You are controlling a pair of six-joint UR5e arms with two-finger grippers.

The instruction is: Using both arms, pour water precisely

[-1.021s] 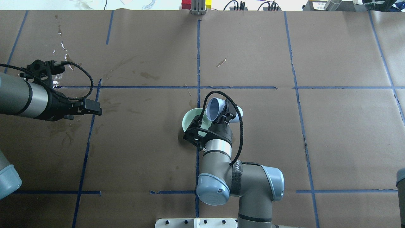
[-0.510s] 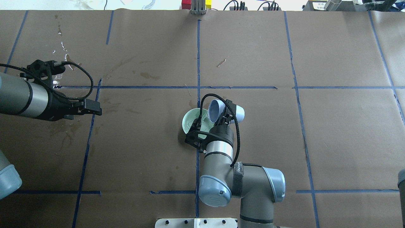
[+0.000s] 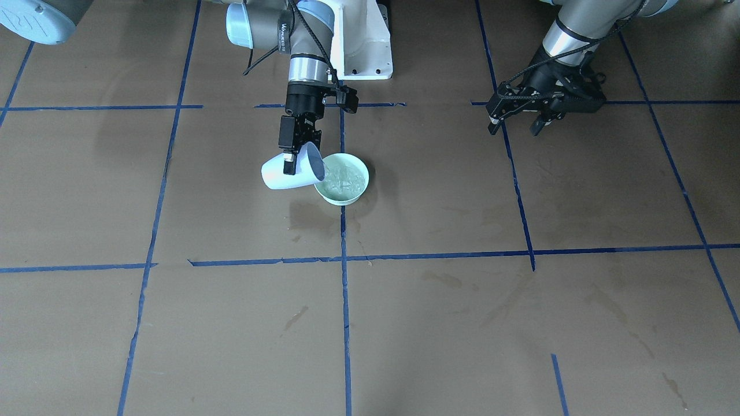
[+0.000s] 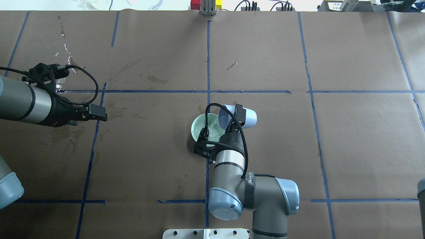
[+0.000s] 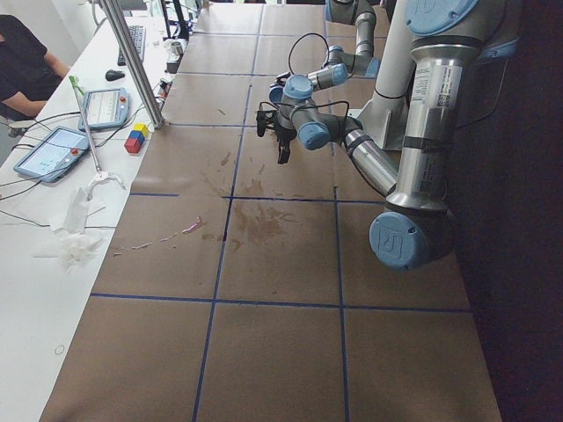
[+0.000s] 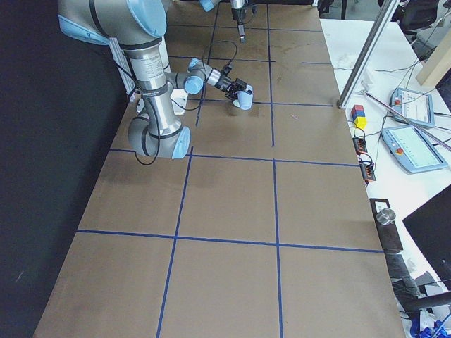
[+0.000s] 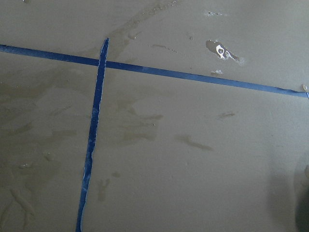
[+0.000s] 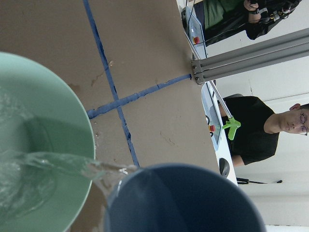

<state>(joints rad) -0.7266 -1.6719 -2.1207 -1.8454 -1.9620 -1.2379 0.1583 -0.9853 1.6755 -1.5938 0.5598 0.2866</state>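
Robotics lab: a long brown-papered table (image 5: 273,255) gridded with blue tape lines (image 5: 264,301); at 10 o'clock, grey touchscreen control tablets (image 5: 53,151) lie on a white bench (image 5: 35,290).

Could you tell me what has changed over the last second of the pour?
The right gripper, shut on the cup throughout, rolled it further over toward the bowl, lowering its mouth to the rim. Water now streams out and pools in the bowl, which looked empty before. The bowl kept its place, and the left gripper stayed open and idle, off to the side.
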